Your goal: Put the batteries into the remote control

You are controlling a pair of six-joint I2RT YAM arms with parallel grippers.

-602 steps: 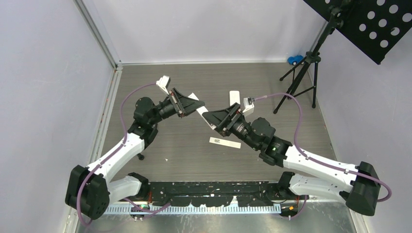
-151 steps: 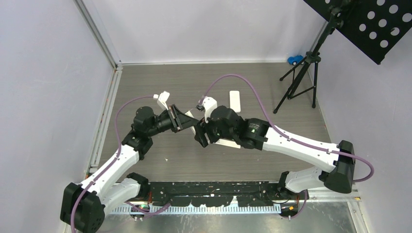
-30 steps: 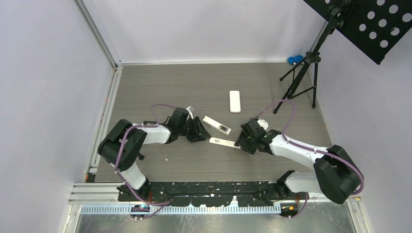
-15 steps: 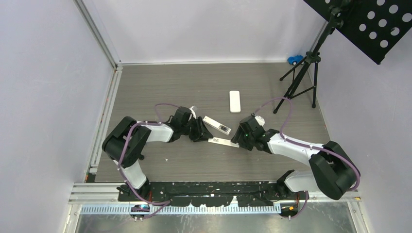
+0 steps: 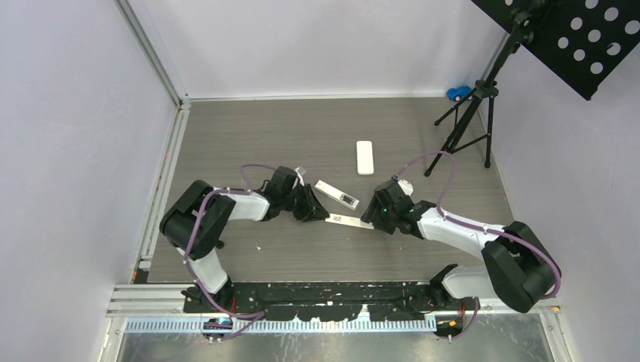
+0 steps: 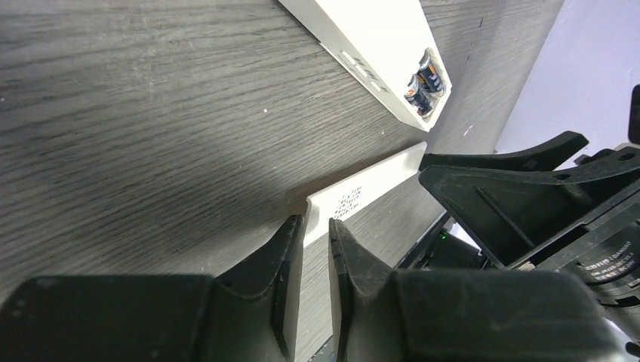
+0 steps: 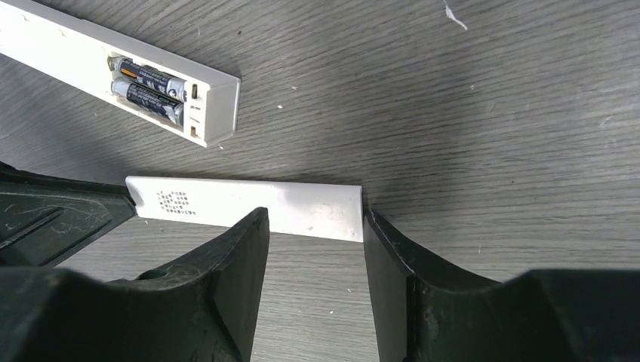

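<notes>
The left tool (image 6: 315, 226) is pinched down to a slit on one end of a thin white cover (image 7: 249, 207) lying flat on the grey wood-grain table (image 5: 302, 136). The right tool (image 7: 313, 219), half open and holding nothing, straddles the cover's other end. Just beyond both tools lies the remote (image 7: 68, 49), its compartment open, with two batteries (image 7: 147, 83) seated inside. Farther beyond the right tool rests a second remote (image 5: 364, 157). Pale walls (image 5: 324, 45) close in the table; a black stand (image 5: 468, 128) and a blue toy (image 5: 456, 93) occupy the far corner.
</notes>
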